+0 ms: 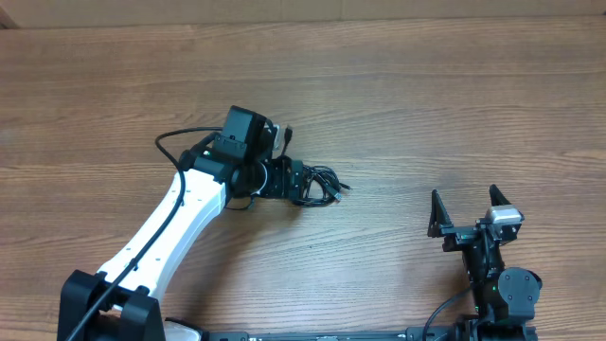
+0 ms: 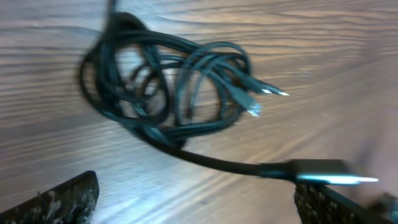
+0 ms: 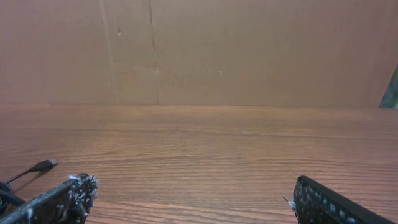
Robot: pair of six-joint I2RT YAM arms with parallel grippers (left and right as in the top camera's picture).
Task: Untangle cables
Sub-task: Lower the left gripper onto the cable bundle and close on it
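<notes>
The cables (image 1: pixel 322 186) lie as a small black knot on the wooden table, just right of my left gripper (image 1: pixel 294 182). In the left wrist view the knot (image 2: pixel 168 81) is loosely looped, with two small plug ends (image 2: pixel 264 91) sticking out on its right. One strand runs from the knot to a flat plug (image 2: pixel 323 170) lying by my right finger. My left gripper (image 2: pixel 193 208) is open and holds nothing. Another plug end (image 1: pixel 289 133) pokes out behind the left wrist. My right gripper (image 1: pixel 464 214) is open and empty, well to the right of the knot. It also shows in the right wrist view (image 3: pixel 196 202).
A thick black arm cable (image 1: pixel 175 142) loops off the left arm. The right wrist view shows a plug end (image 3: pixel 43 165) at far left and a brown cardboard wall (image 3: pixel 199 50) behind the table. Bare wood (image 1: pixel 426 95) lies around the knot.
</notes>
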